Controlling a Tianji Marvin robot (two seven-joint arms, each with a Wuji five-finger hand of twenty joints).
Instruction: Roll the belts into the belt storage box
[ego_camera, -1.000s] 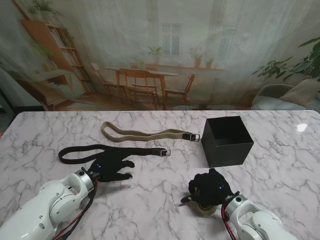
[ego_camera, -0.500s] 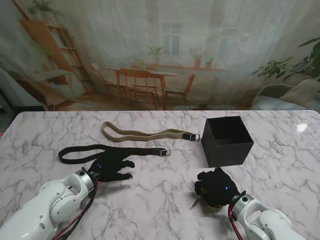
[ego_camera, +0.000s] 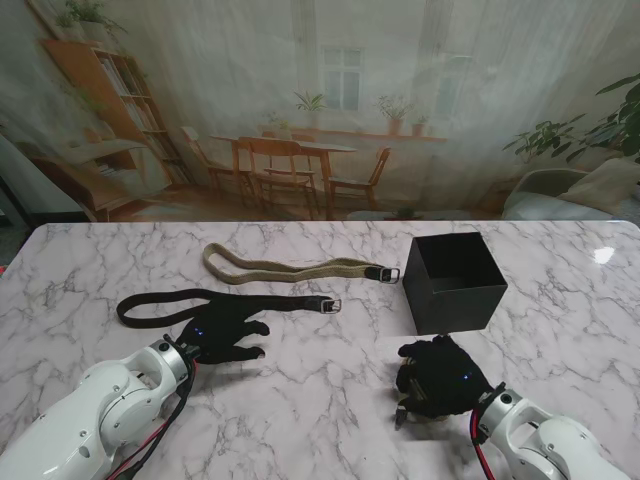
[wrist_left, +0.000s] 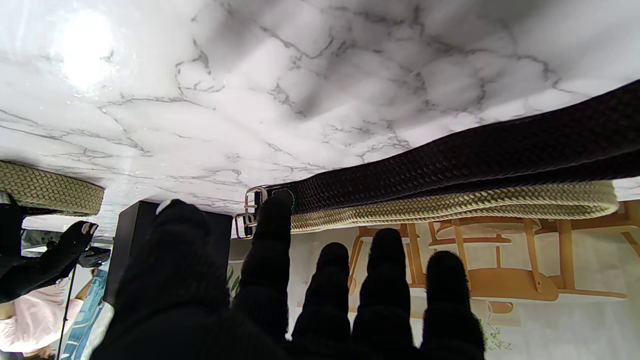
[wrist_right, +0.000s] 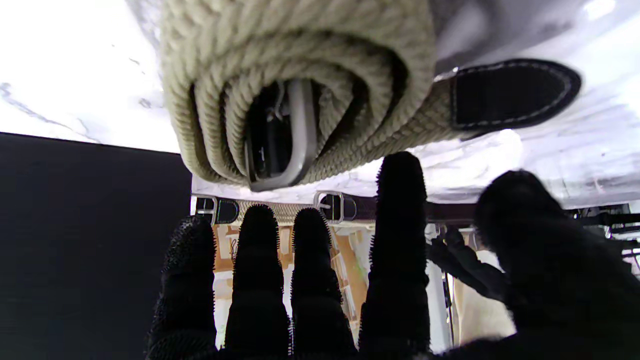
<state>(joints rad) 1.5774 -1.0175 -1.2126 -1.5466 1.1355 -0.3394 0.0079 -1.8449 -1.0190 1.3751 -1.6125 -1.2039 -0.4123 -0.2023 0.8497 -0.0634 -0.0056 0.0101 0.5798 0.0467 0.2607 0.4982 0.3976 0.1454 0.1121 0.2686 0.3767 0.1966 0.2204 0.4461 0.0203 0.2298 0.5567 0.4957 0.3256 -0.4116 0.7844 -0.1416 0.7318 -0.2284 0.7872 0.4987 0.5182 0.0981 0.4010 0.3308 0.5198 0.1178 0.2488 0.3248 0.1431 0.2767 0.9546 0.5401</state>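
A black belt (ego_camera: 270, 301) lies flat on the marble, buckle to the right. My left hand (ego_camera: 222, 333) rests just nearer to me than the black belt (wrist_left: 450, 165), open, its fingers (wrist_left: 267, 240) spread and holding nothing. A beige woven belt (ego_camera: 280, 267) lies flat farther away. A second beige belt, rolled into a coil (wrist_right: 300, 90), sits on the table under my right hand (ego_camera: 437, 375). From the stand only its tail end (ego_camera: 400, 412) shows. The right fingers (wrist_right: 395, 235) stretch straight past the coil, not wrapped on it. The black storage box (ego_camera: 455, 280) stands just beyond this hand.
The marble table (ego_camera: 330, 390) runs on toward me between both arms. A printed backdrop of a room rises behind the table's far edge. The box wall (wrist_right: 75, 225) stands close beside my right fingers.
My right hand has slid to the right and a little toward the box, now covering the rolled belt that showed beneath it before. The left hand and both flat belts have not moved.
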